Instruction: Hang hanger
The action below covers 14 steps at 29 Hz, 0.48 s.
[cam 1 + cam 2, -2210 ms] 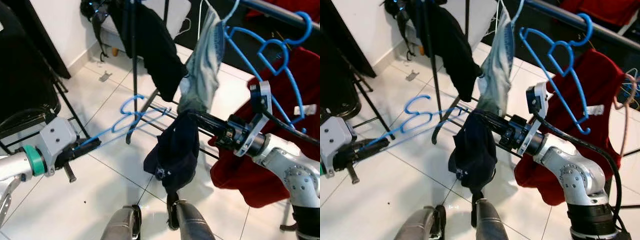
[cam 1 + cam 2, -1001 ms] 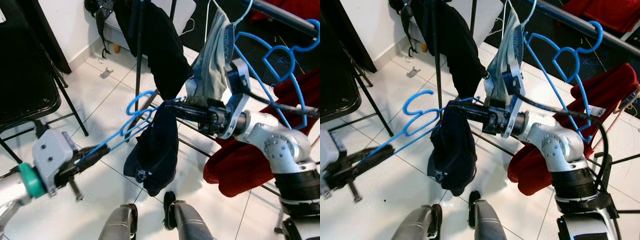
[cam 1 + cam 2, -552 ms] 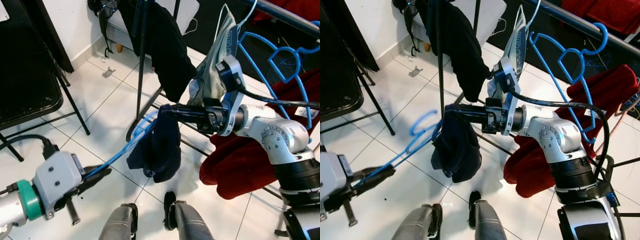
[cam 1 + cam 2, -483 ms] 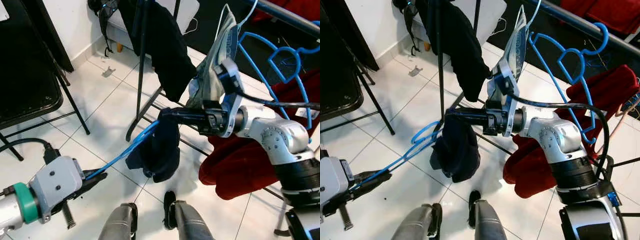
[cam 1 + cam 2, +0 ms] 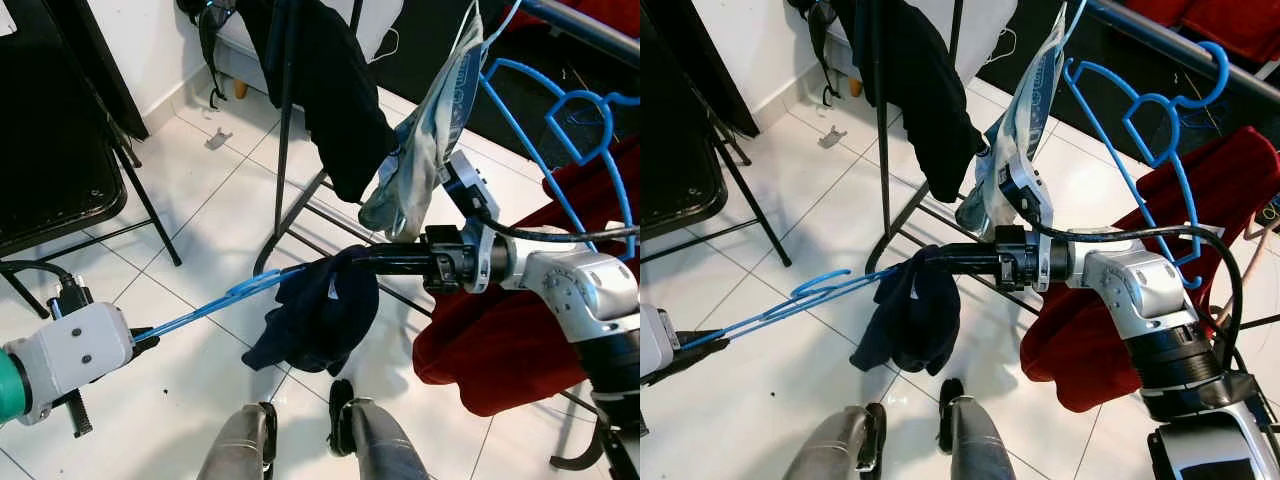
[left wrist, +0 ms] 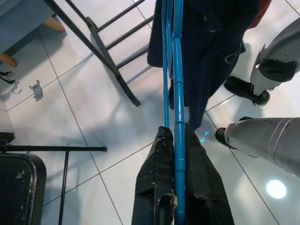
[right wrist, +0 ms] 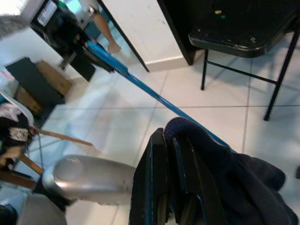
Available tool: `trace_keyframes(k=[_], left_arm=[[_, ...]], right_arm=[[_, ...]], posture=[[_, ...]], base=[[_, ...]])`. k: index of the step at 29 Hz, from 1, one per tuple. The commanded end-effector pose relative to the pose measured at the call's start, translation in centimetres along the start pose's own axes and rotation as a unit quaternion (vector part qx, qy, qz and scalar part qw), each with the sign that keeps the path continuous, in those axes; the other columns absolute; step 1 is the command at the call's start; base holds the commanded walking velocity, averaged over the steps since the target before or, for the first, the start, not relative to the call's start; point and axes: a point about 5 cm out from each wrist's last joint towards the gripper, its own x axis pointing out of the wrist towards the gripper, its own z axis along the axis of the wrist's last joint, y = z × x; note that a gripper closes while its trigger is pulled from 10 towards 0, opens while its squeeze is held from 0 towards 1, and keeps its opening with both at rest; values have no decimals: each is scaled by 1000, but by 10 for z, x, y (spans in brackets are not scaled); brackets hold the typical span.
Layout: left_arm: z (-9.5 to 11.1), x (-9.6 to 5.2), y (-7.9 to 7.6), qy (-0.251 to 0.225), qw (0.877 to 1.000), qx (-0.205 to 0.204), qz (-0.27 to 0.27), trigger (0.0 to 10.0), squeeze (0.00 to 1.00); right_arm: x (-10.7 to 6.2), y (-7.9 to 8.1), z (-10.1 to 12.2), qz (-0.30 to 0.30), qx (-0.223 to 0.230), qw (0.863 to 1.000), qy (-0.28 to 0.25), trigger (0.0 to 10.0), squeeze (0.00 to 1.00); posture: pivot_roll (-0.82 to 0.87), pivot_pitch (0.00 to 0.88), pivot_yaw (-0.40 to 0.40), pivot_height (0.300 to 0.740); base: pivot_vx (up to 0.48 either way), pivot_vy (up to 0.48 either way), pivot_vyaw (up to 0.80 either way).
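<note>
While both arms are raised over the white tiled floor (image 5: 200, 215), the count reads: two blue hangers, one of them on the rail (image 5: 1160, 45), one held; one dark navy garment (image 5: 320, 315); one pale blue-white cloth (image 5: 435, 135) and one black garment (image 5: 330, 90) hanging from the rack; one red cloth (image 5: 500, 340) draped at the right; one black folding chair (image 5: 60, 170) at the left. The held blue hanger (image 5: 215, 303) is thin plastic, lying nearly level, its length running from the left gripper (image 6: 174, 159) toward the navy garment, where its far end disappears into the fabric. In the left wrist view the jaws are clenched on the hanger, the blue bar passing between the two black fingers (image 6: 154, 187). The left arm is extended low at the left, pointing forward and to the right. The right gripper (image 5: 350, 258) reaches leftward at about the same height, forearm horizontal, wrist camera above. Its jaws are closed on the bunched top of the navy garment, which hangs off them above the floor and just ahead of the robot's two feet (image 5: 345, 405). The one hung blue hanger sits on the rail above the red cloth.
</note>
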Motion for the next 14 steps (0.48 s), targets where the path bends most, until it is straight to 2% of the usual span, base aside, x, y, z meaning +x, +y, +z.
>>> trace_keyframes(k=[1,6,8,9,11,12,14], left_arm=[[1,-8,0,15,1000,13,-8,10000,0],[0,-11,3,24,999,22,-4,10000,0],[4,-14,11,8,1000,21,18,10000,0],[4,-14,11,8,1000,21,18,10000,0],[10,-12,12,-18,1000,9,20,10000,0],[10,-12,12,-18,1000,9,20,10000,0],[16,-9,8,-41,999,-4,6,10000,0]], right_arm=[[-4,-2,-1,0,-20,1000,12,0,0],[-4,-4,-1,-3,-26,1000,17,0,0],[-6,-18,-2,-57,-45,997,22,0,0],[-6,-18,-2,-57,-45,997,22,0,0],[-8,-32,-2,-121,-66,990,17,0,0],[-8,-32,-2,-121,-66,990,17,0,0],[-7,-39,-1,-159,-67,985,0,0,0]], posture=[[63,253,-4,740],[68,254,-5,740],[70,254,-7,740],[70,254,-7,740],[68,252,-7,740],[68,252,-7,740],[66,249,-2,740]], base=[[0,0,0],[0,0,0],[0,0,0],[0,0,0],[0,0,0],[0,0,0],[0,0,0]])
